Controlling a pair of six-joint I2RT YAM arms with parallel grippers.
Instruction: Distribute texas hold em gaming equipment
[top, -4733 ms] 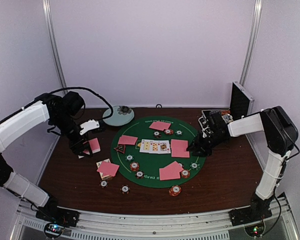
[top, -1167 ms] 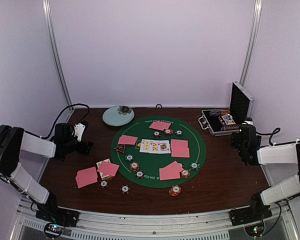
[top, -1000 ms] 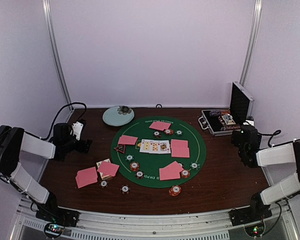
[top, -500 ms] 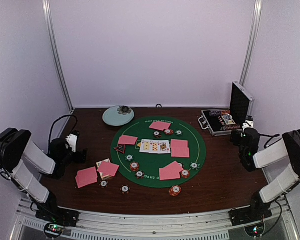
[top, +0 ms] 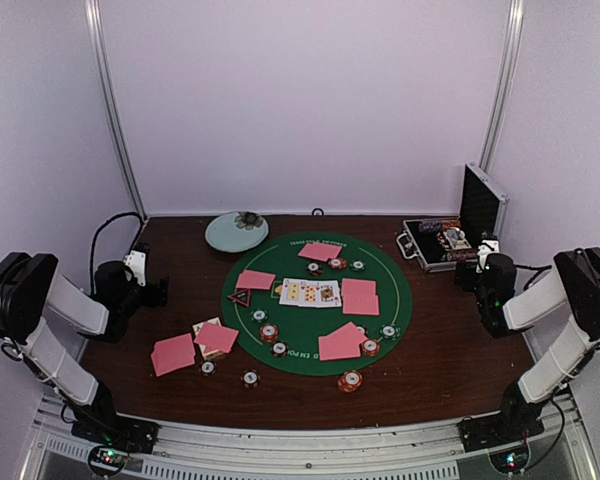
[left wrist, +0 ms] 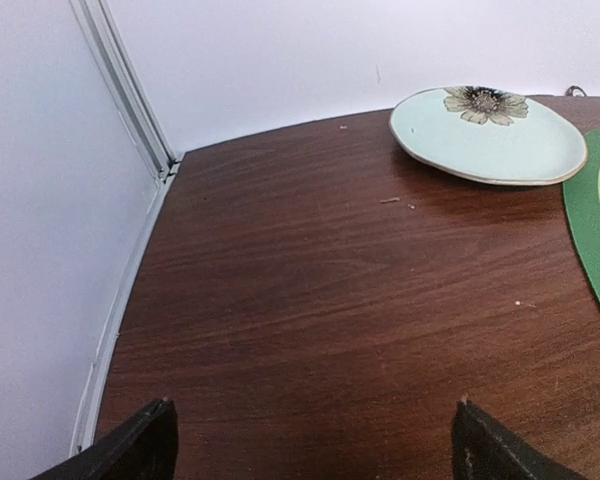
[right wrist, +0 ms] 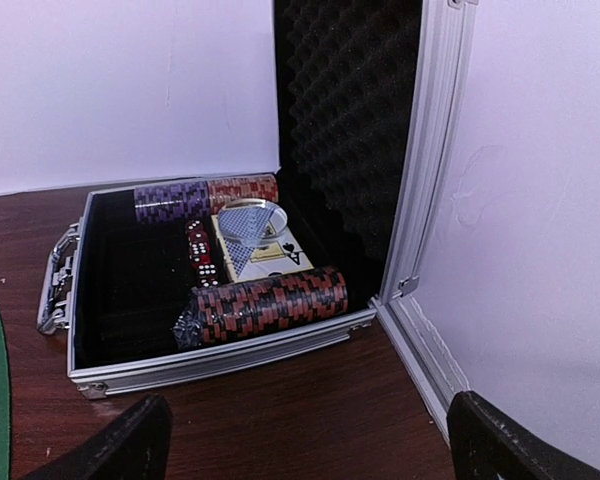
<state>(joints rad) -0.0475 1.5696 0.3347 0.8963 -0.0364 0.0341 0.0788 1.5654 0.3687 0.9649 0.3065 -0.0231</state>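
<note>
Lying on green mat (top: 388, 290): pink-backed cards (top: 359, 296), striped chips (top: 269, 332)

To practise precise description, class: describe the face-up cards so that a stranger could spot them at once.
Start at the round green mat in the middle of the brown table. At the mat's centre lies a short row of cards, side by side. Unlike the pink-backed cards around them on the mat, these show white faces.

You've got pink-backed cards (top: 359, 296) face down in flat pairs, striped chips (top: 350, 381) scattered beside them, triangle marker (top: 240, 297) flat at the mat (top: 280, 258) left edge.
</note>
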